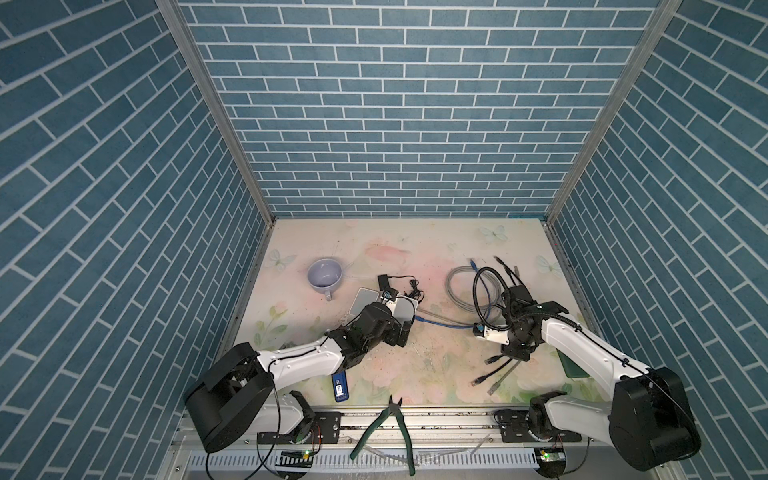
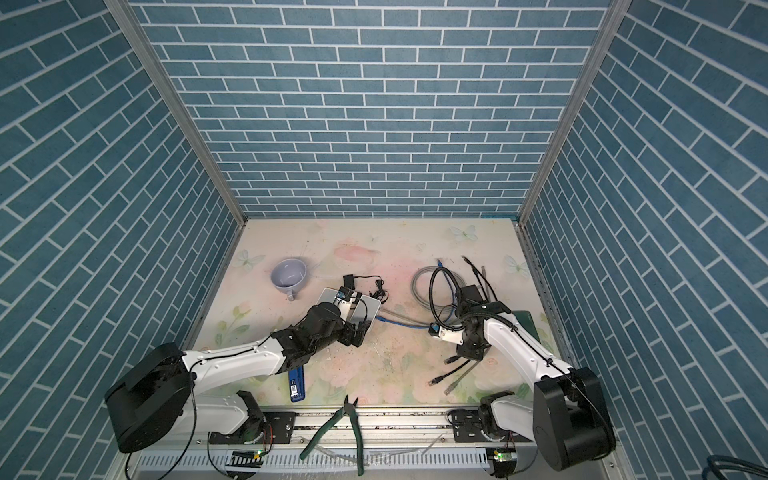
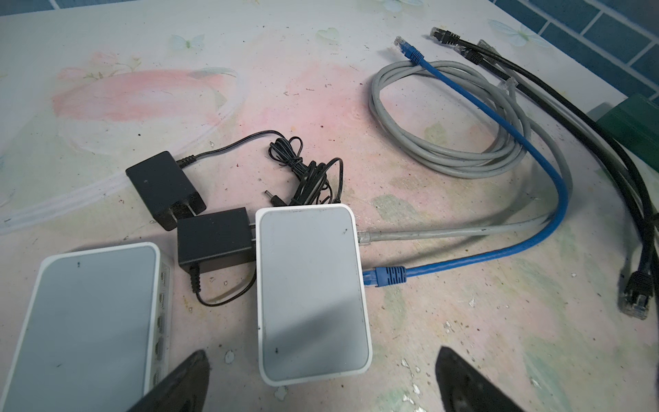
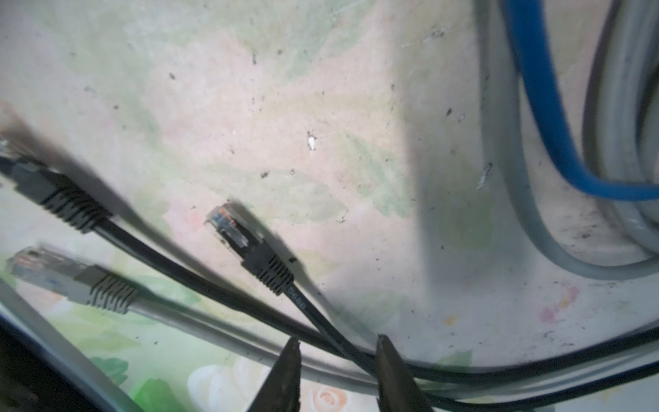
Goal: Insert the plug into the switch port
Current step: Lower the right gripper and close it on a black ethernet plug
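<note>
Nearest me, the right gripper (image 4: 337, 339) is hanging low over the loose leads. Its fingers (image 4: 392, 371) are standing partly apart, with a black cable (image 4: 306, 306) running between them and brushing one. I cannot tell whether anything is really being pinched. The plug (image 4: 235, 232) at that cable's end is lying just ahead of the fingertips, its clear tip pointing away from them. A second black plug (image 4: 60, 199) and a gray plug (image 4: 71, 278) are lying off to one side, their cables crossing the same gap. To my eye the step in hand is taking hold of that plug. It is going best if the fingers are closing on the ribbed boot rather than back on the cable, and on that one lead alone, so the tip is not drooping or twisting on the way over. Further off, the left gripper (image 3: 321, 353) is hovering with its fingers (image 3: 185, 378) spread wide and the switch (image 3: 310, 292) sitting between them. A gray lead (image 3: 428, 233) and a blue lead (image 3: 387, 276) are already sitting in its side toward the right arm, beyond the fingertips. Those fingers should be closing on the case to brace it, and the plug should be going in square, as the free ports are not showing from here. A second switch (image 3: 89, 321) is lying just outside one finger, and the cup (image 1: 324, 274) is standing well beyond them all.
</note>
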### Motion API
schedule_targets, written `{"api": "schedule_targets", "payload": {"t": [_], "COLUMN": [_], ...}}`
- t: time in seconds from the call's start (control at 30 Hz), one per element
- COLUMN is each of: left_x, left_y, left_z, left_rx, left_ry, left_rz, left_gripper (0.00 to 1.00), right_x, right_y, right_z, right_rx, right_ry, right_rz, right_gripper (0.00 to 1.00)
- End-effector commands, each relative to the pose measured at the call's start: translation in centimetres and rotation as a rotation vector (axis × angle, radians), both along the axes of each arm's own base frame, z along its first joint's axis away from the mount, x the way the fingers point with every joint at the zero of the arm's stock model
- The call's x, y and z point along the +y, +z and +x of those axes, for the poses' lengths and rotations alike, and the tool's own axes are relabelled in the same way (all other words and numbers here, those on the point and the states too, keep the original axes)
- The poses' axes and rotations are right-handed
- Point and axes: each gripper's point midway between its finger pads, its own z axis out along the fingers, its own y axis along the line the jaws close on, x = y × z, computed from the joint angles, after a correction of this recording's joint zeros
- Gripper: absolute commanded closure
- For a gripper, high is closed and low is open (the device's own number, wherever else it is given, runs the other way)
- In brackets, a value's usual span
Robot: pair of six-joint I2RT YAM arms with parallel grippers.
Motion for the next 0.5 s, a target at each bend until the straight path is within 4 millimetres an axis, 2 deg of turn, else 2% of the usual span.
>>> {"api": "schedule_targets", "payload": {"t": [0.0,0.47], "left_x": [0.3,0.7], "left_y": [-0.4,-0.5], "left_z": [0.0,-0.3], "left_rx": [-0.009,-0.018], "left_ry": [-0.005,-0.006], "left_rz": [0.018,0.021], "left_gripper": [0.0,0.0], "right_x": [-0.4,-0.1], "right_y": [-1.2,-3.4], "right_z": [-0.7,-0.8], "right_rx": [0.038,0.101], "right_ry": [0.048,0.061], "right_rz": [-0.02,-0.021], "right_gripper": [0.63,0.67]}}
